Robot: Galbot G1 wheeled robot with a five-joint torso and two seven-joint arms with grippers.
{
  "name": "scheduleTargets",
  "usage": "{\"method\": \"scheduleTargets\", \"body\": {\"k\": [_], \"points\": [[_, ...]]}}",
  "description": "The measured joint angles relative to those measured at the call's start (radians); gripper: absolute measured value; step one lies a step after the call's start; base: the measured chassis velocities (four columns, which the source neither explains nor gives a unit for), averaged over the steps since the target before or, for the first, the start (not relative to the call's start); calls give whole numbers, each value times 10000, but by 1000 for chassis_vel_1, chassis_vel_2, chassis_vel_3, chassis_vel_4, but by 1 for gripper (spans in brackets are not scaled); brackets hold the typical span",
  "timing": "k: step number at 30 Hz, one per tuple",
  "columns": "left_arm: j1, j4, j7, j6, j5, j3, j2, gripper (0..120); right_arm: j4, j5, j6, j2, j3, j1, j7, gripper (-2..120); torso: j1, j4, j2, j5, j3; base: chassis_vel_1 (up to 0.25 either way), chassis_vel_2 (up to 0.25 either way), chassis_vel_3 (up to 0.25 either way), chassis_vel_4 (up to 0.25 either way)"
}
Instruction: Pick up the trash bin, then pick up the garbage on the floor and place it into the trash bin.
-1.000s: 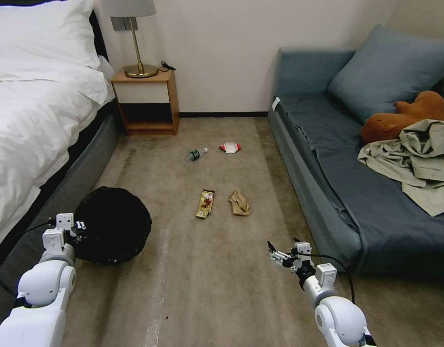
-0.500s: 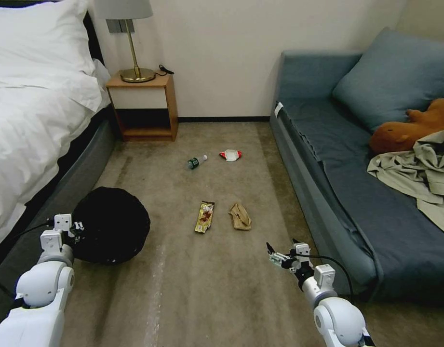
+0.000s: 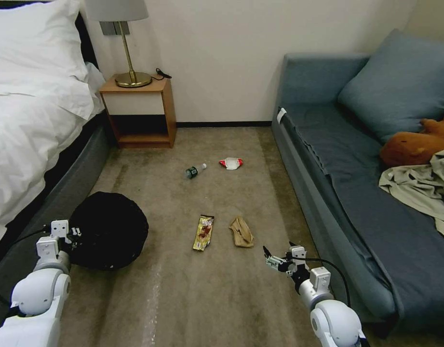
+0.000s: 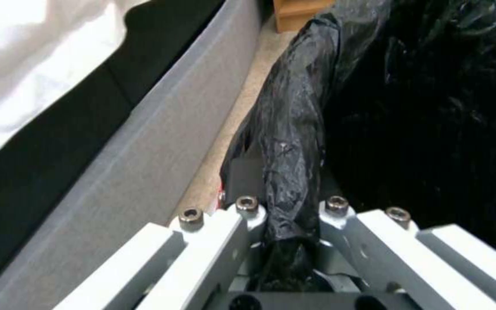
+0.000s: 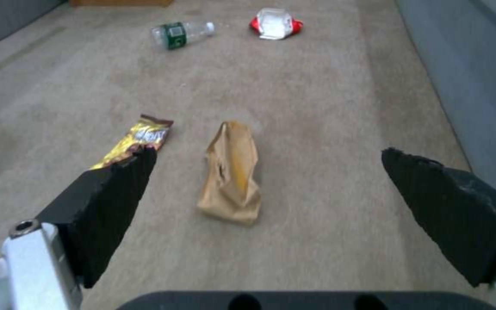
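The trash bin (image 3: 111,230), its black bag folded over the rim, is held up at the left beside the bed. My left gripper (image 3: 73,234) is shut on that rim; the left wrist view has the crinkled bag (image 4: 291,142) pinched in the left gripper (image 4: 288,215). Garbage lies on the carpet ahead: a clear bottle (image 3: 195,170), a red-and-white wrapper (image 3: 230,163), a yellow-brown snack wrapper (image 3: 204,232) and crumpled tan paper (image 3: 241,232). My right gripper (image 3: 275,255) hangs open just right of and nearer than the paper. Through the right gripper (image 5: 268,151) I see the paper (image 5: 230,172) and the snack wrapper (image 5: 139,137).
A bed (image 3: 33,125) runs along the left and a blue sofa (image 3: 337,159) along the right, carrying a beige clothing heap (image 3: 424,185) and an orange plush. A wooden nightstand (image 3: 137,113) with a lamp stands at the far wall. Carpet lies between them.
The camera has moved, so the litter sits lower and nearer in the picture, while the bin moves along with my left gripper. Both arms keep their pose; the left gripper stays shut on the bin's rim.
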Motion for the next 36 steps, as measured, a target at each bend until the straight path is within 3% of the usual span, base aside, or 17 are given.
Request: {"method": "scheduleTargets", "body": {"k": [36], "points": [[42, 89, 8, -73, -17, -56, -39, 4, -564, 26, 66, -79, -285, 258, -78, 100, 0, -2, 0, 1, 1, -139, 137, 136, -134]]}}
